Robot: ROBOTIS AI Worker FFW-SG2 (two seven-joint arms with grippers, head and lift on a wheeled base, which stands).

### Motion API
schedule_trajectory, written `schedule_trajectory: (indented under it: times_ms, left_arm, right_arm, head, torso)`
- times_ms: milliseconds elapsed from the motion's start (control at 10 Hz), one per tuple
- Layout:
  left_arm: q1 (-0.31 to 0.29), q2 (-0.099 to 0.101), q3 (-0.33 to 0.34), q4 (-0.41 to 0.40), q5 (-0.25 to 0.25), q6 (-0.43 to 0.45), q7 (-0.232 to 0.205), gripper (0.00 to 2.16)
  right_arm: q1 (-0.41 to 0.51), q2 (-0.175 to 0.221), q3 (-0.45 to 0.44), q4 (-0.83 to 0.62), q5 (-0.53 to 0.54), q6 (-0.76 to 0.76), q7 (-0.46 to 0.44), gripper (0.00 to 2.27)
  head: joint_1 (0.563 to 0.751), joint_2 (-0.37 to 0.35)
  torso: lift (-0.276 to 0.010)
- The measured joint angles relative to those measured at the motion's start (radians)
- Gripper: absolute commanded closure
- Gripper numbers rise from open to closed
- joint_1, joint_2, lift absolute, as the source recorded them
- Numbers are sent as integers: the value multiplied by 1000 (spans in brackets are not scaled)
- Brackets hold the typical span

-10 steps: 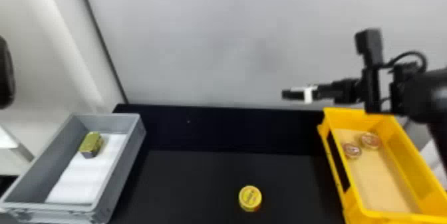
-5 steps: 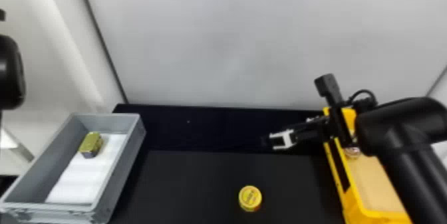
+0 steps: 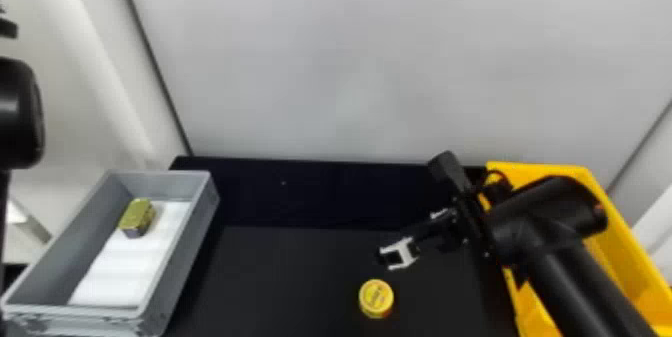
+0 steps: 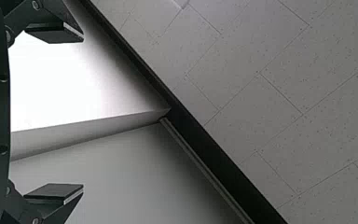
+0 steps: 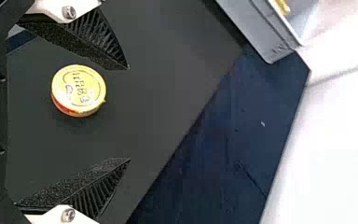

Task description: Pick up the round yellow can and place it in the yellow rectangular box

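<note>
The round yellow can (image 3: pixel 376 298) lies flat on the black table near its front. My right gripper (image 3: pixel 384 257) is just behind and above it, coming in from the right. In the right wrist view the can (image 5: pixel 78 91) appears between the spread fingers of my right gripper (image 5: pixel 129 114), touching neither. The yellow rectangular box (image 3: pixel 620 241) stands at the right, partly covered by my right arm. My left arm (image 3: pixel 20 111) is parked at the far left edge; its gripper (image 4: pixel 83 114) stands open with nothing between the fingers.
A grey box (image 3: pixel 187 241) with a white liner stands on the left of the table (image 3: pixel 280 281). A small gold-green tin (image 3: pixel 137 217) sits inside it. A pale wall (image 3: pixel 350 61) rises behind the table.
The right arm has swung from above the yellow box leftward and down toward the front, its gripper now close to the can. At the left edge, the left arm has shifted slightly.
</note>
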State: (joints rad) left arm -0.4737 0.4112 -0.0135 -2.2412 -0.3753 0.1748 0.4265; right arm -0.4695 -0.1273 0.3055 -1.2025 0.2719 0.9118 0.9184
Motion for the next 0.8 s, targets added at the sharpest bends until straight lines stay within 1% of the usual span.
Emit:
schedule_trajectory:
  times_ms: [200,500,800]
  left_arm:
    - [2,0,0,0,1,-4,0,142]
    - [1,0,-3,0,3,-5,0,142]
    - [-7,0,-10,1,4,-3,0,142]
  right_arm:
    - [-10,5,69,60,38,-90,18,88]
    - [-15,-12,181,88,111,-223,47,98]
    - [-6,-23,246,95,142,-279,77,98]
  head:
    - [663,54]
    - [663,54]
    - [663,54]
  torso:
    - [-10]
    - [-10]
    - [-10]
